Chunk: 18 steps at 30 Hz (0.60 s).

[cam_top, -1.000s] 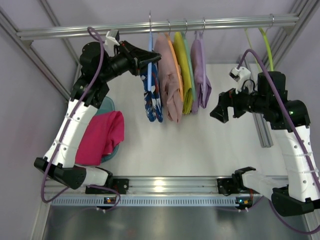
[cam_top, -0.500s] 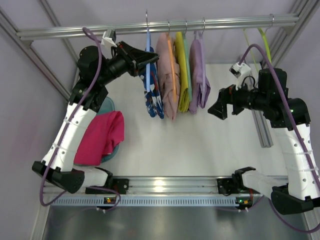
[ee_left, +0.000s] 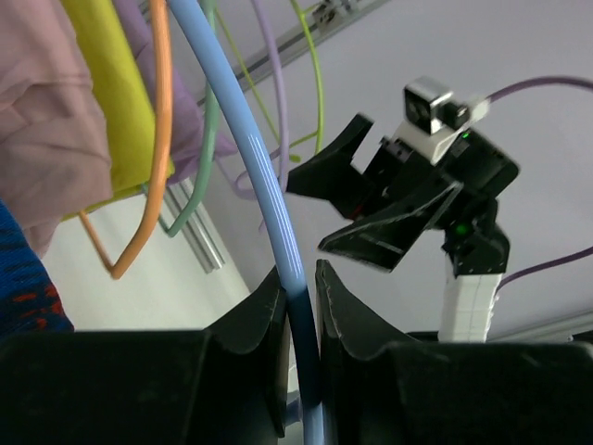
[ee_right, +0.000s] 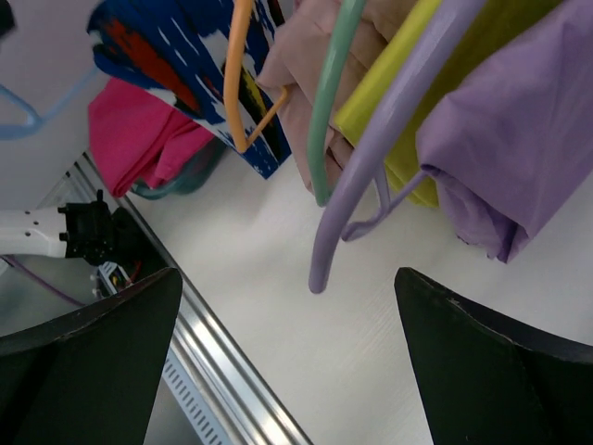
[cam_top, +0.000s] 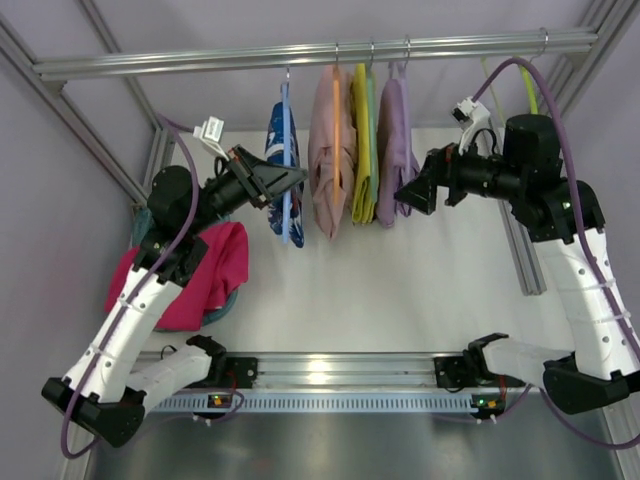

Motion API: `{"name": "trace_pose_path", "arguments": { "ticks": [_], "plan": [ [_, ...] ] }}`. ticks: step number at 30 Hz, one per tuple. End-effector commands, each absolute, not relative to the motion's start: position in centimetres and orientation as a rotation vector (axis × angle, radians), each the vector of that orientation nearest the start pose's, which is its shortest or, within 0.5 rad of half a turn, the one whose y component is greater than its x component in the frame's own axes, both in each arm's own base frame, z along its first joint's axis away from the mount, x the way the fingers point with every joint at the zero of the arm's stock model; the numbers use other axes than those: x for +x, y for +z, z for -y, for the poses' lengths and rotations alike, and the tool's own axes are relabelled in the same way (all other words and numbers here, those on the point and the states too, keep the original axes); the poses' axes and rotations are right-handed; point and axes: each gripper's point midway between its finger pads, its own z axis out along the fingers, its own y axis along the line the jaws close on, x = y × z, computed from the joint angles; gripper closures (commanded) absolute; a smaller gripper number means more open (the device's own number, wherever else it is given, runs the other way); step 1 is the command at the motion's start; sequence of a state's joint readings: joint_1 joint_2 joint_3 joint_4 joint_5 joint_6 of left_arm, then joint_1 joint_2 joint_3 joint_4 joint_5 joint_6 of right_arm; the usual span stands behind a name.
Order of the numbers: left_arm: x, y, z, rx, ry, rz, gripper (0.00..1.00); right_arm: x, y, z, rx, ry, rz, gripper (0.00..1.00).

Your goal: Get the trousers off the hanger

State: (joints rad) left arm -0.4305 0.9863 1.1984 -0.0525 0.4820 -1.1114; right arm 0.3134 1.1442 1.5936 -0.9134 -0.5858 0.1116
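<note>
1. The trousers (cam_top: 281, 130) hang folded over the hanger (cam_top: 287, 215), below the rail (cam_top: 450, 44). They are the leftmost of the garments along it, with a clear gap to the pink garment (cam_top: 330, 150) next along the rail.
2. The hanger's metal hook sits just under the rail in the top view. From that angle I cannot tell whether it has cleared the rail or rests on it.
3. The left hand (ee_left: 298, 278) is pinched tight on the hanger's light-blue arm, with plastic only and no cloth between the fingers. That grip should hold the hanger level and steady, so the cloth does not slide off on its own.
4. The right hand (cam_top: 408, 192) is spread wide and holds nothing. It hangs below the rail beside the lilac garment (cam_top: 398, 140), well apart from the trousers.
5. To do the step well:
   - Carry the hanger out from under the rail over bare worktop (cam_top: 400, 290), giving the right hand a path free of the neighbouring hanger tips.
   - Have the right hand take the lower fold of cloth, both layers, well below the blue bar.
   - Draw the cloth along the bar and off, pulling smoothly against the left hand's hold.
6. The likely slip is pinching one layer only, which would drag the trousers askew instead of freeing them.
</note>
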Motion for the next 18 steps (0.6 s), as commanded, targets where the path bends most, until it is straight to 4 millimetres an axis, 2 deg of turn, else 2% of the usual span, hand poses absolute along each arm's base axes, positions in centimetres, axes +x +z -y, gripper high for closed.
{"name": "trace_pose_path", "arguments": {
  "ticks": [1, 6, 8, 14, 15, 16, 18],
  "plan": [
    [20.5, 51.4, 22.6, 0.198, -1.500, -1.269, 1.00, 24.5, 42.9, -20.8, -0.592, 0.927, -1.765, 0.01],
    [19.2, 50.8, 22.2, 0.281, -1.445, -1.233, 1.00, 25.1, 45.8, -24.1, -0.585, 1.006, -1.674, 0.01],
    [18.9, 50.6, 22.2, 0.312, -1.424, -1.224, 1.00, 25.2, 46.0, -26.3, -0.603, 1.057, -1.661, 0.01],
    [17.9, 50.7, 21.8, 0.374, -1.375, -1.183, 1.00, 24.8, 48.3, -31.9, -0.573, 1.230, -1.586, 0.01],
    [17.7, 50.7, 21.8, 0.378, -1.374, -1.180, 1.00, 25.1, 49.6, -32.2, -0.540, 1.233, -1.547, 0.01],
    [17.7, 50.7, 21.7, 0.381, -1.372, -1.177, 1.00, 24.6, 49.9, -33.1, -0.544, 1.245, -1.536, 0.01],
    [17.4, 50.9, 21.6, 0.384, -1.369, -1.169, 1.00, 25.3, 50.8, -33.4, -0.490, 1.225, -1.522, 0.02]
  ]
}}
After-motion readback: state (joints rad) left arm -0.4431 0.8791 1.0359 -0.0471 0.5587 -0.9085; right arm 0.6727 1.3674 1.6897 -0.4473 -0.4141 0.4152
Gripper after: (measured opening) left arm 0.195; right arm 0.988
